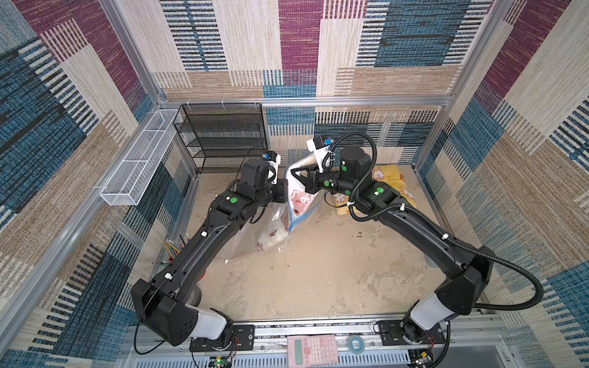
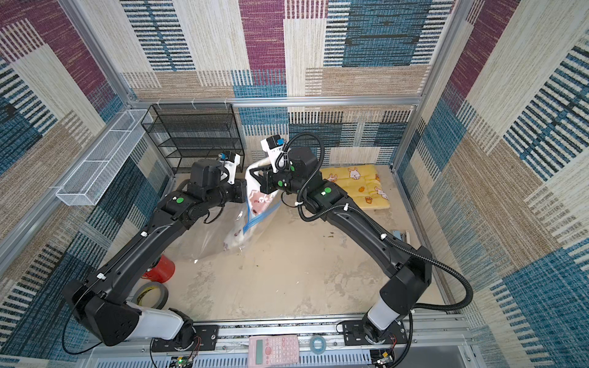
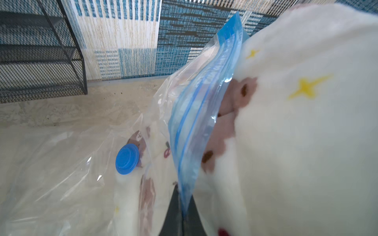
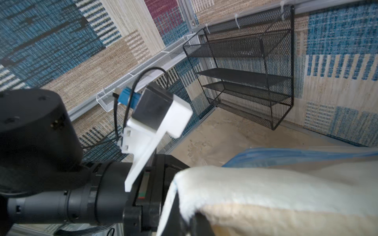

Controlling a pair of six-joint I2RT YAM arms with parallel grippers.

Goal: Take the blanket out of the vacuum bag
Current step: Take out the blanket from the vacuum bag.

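Observation:
The clear vacuum bag (image 1: 245, 237) (image 2: 204, 235) lies crumpled at mid-left of the floor, its round blue valve cap (image 3: 127, 159) on the plastic. Its blue zip strip (image 3: 196, 114) (image 2: 261, 216) is lifted, and my left gripper (image 3: 183, 216) (image 1: 286, 191) is shut on it. The blanket (image 1: 301, 204) (image 3: 296, 132), white fleece with pink animals and yellow stars, rises out of the bag's mouth. My right gripper (image 4: 190, 222) (image 1: 294, 173) is shut on the blanket's (image 4: 266, 190) top edge, held up right beside the left gripper. The blanket's lower part is still inside the plastic.
A black mesh shelf (image 1: 223, 137) stands at the back wall and a white wire basket (image 1: 137, 159) hangs on the left wall. A yellow cartoon mat (image 2: 360, 184) lies at back right. A red cup (image 2: 164, 269) and tape roll (image 2: 152, 294) sit near the left arm. A pink calculator (image 1: 312, 349) lies in front.

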